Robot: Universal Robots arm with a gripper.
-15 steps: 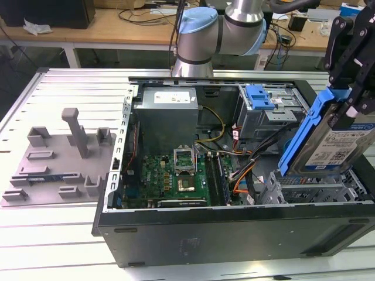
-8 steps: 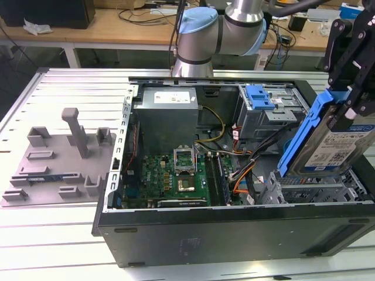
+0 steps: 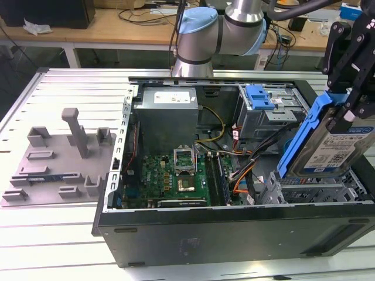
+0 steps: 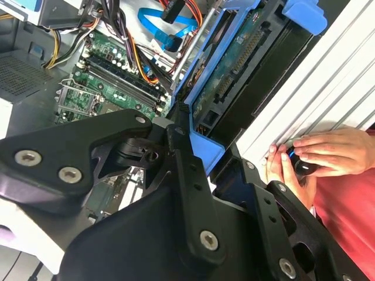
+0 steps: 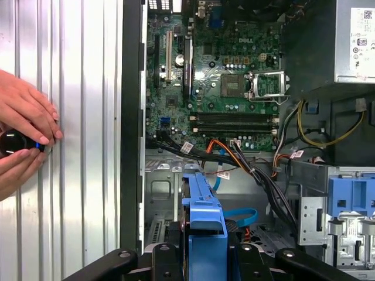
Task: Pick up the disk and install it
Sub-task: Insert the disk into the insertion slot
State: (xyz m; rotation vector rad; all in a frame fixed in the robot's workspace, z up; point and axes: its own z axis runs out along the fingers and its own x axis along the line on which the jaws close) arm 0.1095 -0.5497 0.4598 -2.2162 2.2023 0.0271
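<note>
Open case (image 3: 234, 234) lies on its side on the slatted surface (image 3: 58, 246); its near wall is closest in the exterior view. Just behind that wall, at the exterior view's right, is the drive cage (image 3: 319, 190) — the disk (image 3: 331, 146) is tilted over it, label facing out, lower end down at the cage; can't tell if it touches. Gripper (image 3: 350, 114) is clamped on the disk's blue bracket (image 3: 304, 134) at the raised end; in the first wrist view the black fingers (image 5: 167, 260) sit either side of the bracket. Mid-case: green motherboard (image 3: 176, 172); cables (image 3: 240, 175) between it and the cage. Farther in: grey power supply (image 3: 167, 114); blue latch (image 3: 261, 96) on the far bay. At the exterior view's left, beside the case, a grey fixture (image 3: 58, 158) on the surface. In the first wrist view a person's hands (image 5: 23, 126) rest on the surface beside the case, around a small black object (image 5: 13, 143). Far back — arm (image 3: 205, 29), then a wooden bench (image 3: 117, 26).
</note>
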